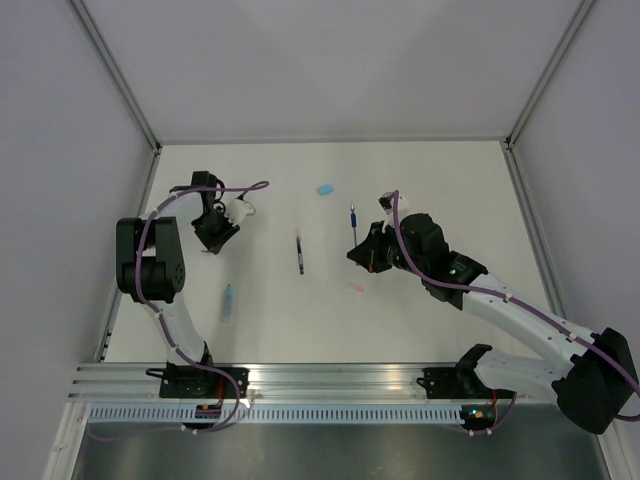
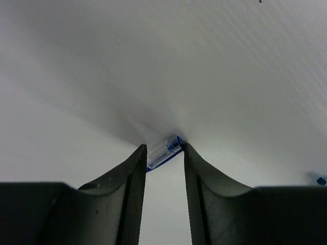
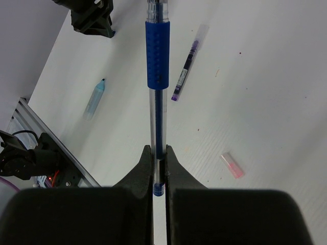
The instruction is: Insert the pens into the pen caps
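From above, the black pen (image 1: pixel 299 255) lies mid-table (image 1: pixel 450 190). Left of it, the left gripper (image 1: pixel 211 243) points down at the surface; what it has under it is hidden here. Right of the black pen, the right gripper (image 1: pixel 360 255) holds a dark blue pen (image 1: pixel 352 222), which points toward the far wall. A light blue cap (image 1: pixel 325 188) sits beyond the black pen, a pale blue marker (image 1: pixel 228 300) lies nearer and to its left, and a pink cap (image 1: pixel 356 289) nearer and to its right.

The left wrist view shows what the top view hides: a small clear-and-blue cap (image 2: pixel 164 149) lying slantwise between the fingertips (image 2: pixel 137 171), with only a narrow gap between them. Whether it is pinched cannot be told.

The right wrist view shows the jaws clamped tight on the dark blue pen's tail end, its ribbed grip (image 3: pixel 157 56) well clear of the fingers.

The table is white and matte, with pale walls on three sides and an aluminium rail (image 1: pixel 330 380) along the near edge.
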`<state>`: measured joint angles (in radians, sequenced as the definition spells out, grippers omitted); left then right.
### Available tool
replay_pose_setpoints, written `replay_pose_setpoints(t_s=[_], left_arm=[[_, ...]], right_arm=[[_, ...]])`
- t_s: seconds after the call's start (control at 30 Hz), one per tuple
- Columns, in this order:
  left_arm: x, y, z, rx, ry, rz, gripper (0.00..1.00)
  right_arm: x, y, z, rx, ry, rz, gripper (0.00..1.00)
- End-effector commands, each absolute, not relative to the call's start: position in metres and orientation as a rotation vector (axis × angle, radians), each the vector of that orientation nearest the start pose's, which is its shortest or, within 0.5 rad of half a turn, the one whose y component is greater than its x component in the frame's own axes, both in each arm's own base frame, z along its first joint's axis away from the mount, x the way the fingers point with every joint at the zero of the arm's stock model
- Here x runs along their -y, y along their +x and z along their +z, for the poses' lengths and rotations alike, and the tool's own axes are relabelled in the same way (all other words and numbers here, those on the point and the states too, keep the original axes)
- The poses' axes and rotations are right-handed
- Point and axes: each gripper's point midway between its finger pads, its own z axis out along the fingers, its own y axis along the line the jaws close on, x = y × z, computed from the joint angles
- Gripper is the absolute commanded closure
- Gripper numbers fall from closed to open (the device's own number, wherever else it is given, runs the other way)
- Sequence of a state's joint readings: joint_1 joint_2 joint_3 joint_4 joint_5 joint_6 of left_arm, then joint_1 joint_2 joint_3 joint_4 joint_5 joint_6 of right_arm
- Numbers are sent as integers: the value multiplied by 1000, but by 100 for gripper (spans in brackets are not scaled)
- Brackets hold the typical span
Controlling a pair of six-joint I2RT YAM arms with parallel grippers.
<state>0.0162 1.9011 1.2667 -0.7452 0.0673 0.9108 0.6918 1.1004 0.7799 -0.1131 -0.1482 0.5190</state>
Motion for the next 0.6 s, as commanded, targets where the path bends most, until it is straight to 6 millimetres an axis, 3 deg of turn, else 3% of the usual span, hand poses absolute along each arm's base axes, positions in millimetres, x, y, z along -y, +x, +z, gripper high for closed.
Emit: replay_pose_setpoints(t_s=[0.0,0.23,0.57], left_arm=[[-18,368,18,-2615,1293,-32,61],[-14,370,24,-2611,1267,-53,64],[12,382,44,-2546,1190,-224,64]], right_arm=[[-263,249,203,-2060,-287,892,100],[-263,248,205,-2054,-287,898,100],[-263,247,210,-2040,-289,907,100]])
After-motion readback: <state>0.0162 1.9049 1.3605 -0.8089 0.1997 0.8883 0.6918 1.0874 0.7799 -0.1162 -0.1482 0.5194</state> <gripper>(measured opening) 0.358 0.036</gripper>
